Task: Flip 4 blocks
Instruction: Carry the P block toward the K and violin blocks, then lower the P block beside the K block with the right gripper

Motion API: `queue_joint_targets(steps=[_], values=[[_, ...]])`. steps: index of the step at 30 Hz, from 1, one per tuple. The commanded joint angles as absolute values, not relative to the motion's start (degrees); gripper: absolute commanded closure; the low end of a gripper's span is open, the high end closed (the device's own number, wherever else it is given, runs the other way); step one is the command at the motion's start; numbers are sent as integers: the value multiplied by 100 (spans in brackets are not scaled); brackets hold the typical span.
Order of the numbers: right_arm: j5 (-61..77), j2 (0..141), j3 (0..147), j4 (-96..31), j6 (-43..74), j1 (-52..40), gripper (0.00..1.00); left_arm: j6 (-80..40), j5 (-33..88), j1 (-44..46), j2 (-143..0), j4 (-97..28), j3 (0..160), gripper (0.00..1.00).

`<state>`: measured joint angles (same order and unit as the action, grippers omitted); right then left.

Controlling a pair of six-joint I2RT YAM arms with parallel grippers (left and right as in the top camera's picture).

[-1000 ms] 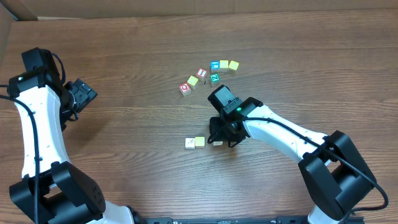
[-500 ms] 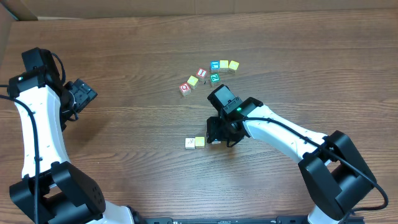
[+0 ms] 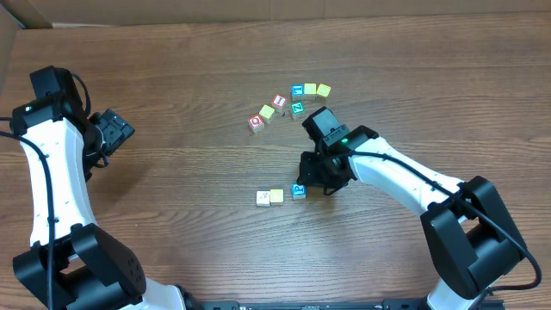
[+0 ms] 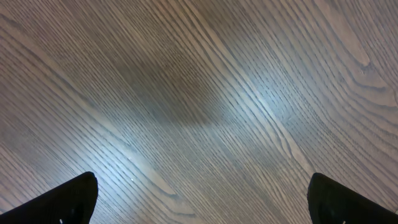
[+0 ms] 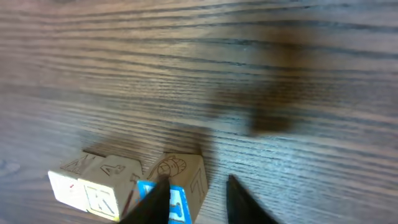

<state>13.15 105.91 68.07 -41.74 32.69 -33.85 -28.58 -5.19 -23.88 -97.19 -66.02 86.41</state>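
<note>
Three blocks lie in a row near the table's front. They are a whitish-cream block (image 3: 263, 198) (image 5: 67, 182), a yellow block (image 3: 276, 196) (image 5: 106, 186) and a blue-faced block (image 3: 299, 191) (image 5: 183, 180) with its blue face up. My right gripper (image 3: 315, 181) (image 5: 198, 179) hovers just right of the blue block. Its fingers stand a little apart, with only the block's edge and bare wood between them, holding nothing. A teal-green block (image 3: 297, 108) sits in the far cluster. My left gripper (image 3: 114, 133) (image 4: 202, 202) is wide open over bare wood at the far left.
Behind the right arm is a cluster of more cubes: two red-faced (image 3: 256, 123) (image 3: 278, 101), a blue-faced one (image 3: 297, 90) and three yellow (image 3: 267, 112) (image 3: 310, 89) (image 3: 324, 89). A cardboard edge (image 3: 17, 13) borders the table's back left.
My right gripper has moved up and to the right, uncovering the blue-faced block beside the yellow one. Its jaws widened, then narrowed. The left arm has not moved.
</note>
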Motion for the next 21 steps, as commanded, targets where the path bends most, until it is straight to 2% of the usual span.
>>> queue_joint_targets(steps=[1, 3, 13, 21], values=[[1358, 10403, 6906, -4235, 3262, -3308, 89, -2895, -530, -2394, -9686, -6595, 8691, 1], [1358, 10405, 6899, -4342, 3262, -3308, 96, -2895, -530, -2392, -9686, -6595, 8691, 0], [1356, 10405, 6807, -4381, 3267, -3730, 96, -2895, -530, -2392, -9686, -6595, 8691, 0], [1358, 10405, 6807, -4403, 3267, -3789, 92, -2895, -530, -2392, -9686, -6595, 8691, 1]])
